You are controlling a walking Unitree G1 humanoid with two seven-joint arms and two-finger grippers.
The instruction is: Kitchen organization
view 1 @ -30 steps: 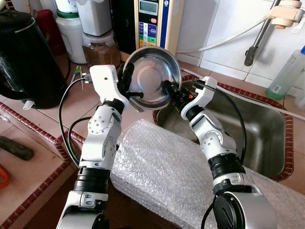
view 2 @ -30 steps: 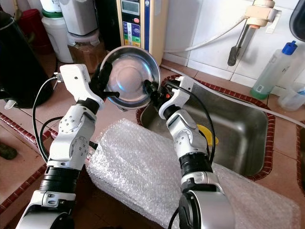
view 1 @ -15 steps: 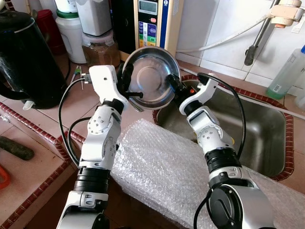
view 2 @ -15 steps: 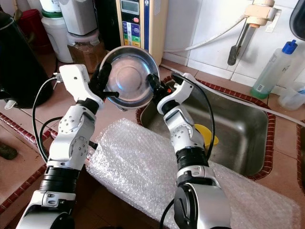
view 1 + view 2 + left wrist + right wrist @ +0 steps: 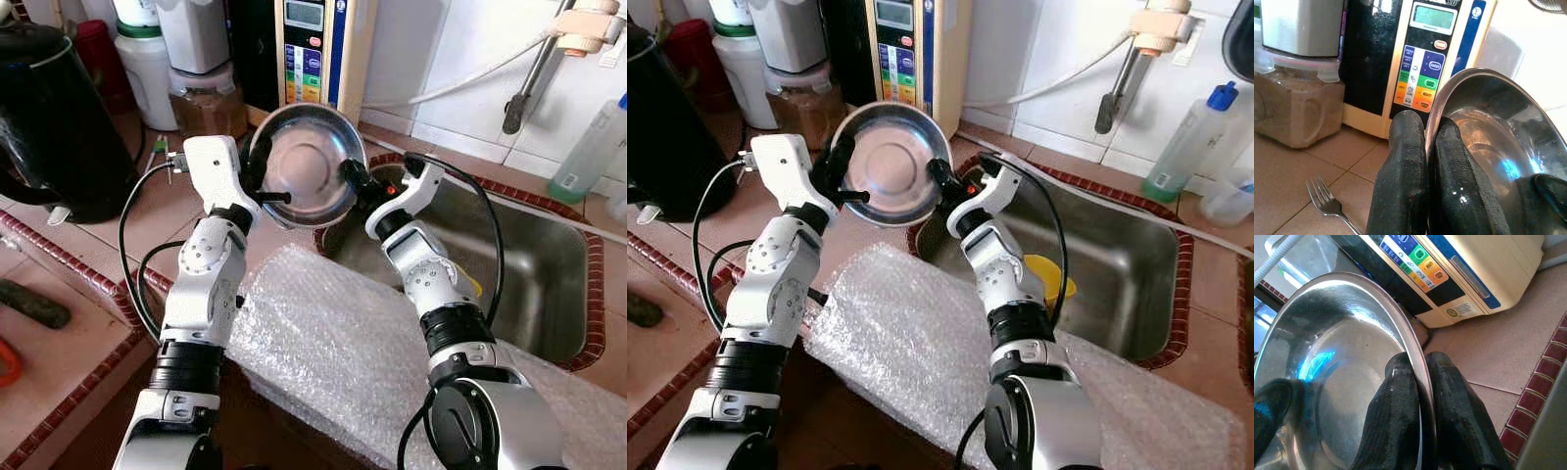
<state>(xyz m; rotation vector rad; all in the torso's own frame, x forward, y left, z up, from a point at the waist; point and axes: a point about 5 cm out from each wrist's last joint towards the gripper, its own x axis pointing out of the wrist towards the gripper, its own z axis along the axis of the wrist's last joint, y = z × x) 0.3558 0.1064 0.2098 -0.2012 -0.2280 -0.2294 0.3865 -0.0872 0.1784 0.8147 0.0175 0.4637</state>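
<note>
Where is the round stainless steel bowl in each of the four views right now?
Left eye: round stainless steel bowl, upper centre, between both grippers.
Right eye: upper centre-left.
Left wrist: right half, rim pinched by the left gripper.
Right wrist: left half, rim pinched by the right gripper.
Shared landmark: cream button-panel appliance.

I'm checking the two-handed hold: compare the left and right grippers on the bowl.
The left gripper pinches the bowl rim on the side toward the counter; the right gripper pinches the side toward the sink. The left arm rises over tiled counter, the right over bubble wrap. Both are shut on the rim, one finger inside and one outside.
</note>
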